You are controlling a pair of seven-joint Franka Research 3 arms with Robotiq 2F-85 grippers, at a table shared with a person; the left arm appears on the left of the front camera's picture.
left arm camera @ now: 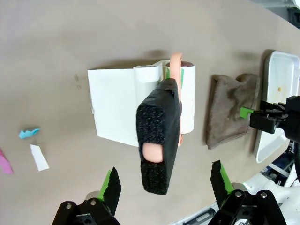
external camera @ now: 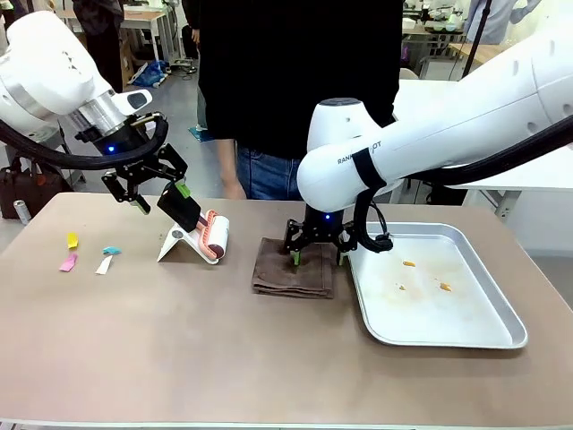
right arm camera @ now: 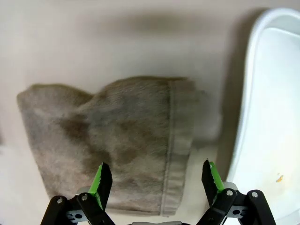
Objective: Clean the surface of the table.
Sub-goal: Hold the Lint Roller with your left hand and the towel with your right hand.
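Observation:
The taupe-brown table point(external camera: 224, 358) carries small paper scraps at its left: yellow point(external camera: 72, 240), pink point(external camera: 68, 262), cyan point(external camera: 111, 250) and white point(external camera: 105, 264). A lint roller point(external camera: 215, 236) rests in a white stand point(left arm camera: 112, 108), its black foam-wrapped handle point(left arm camera: 159, 145) pointing up at my left gripper point(external camera: 161, 195). That gripper point(left arm camera: 165, 185) is open, its fingers on either side of the handle's end without touching it. My right gripper point(external camera: 318, 253) hangs open just above a folded brown cloth point(external camera: 293, 278). In the right wrist view the cloth point(right arm camera: 117, 136) lies between and beyond the open gripper point(right arm camera: 156, 180).
A silver metal tray point(external camera: 488, 330) with a few orange crumbs point(external camera: 409, 264) lies on the table's right, close beside the cloth. A person in a black top point(external camera: 295, 63) stands at the far edge. The tray's rim point(right arm camera: 243, 117) runs right of the cloth.

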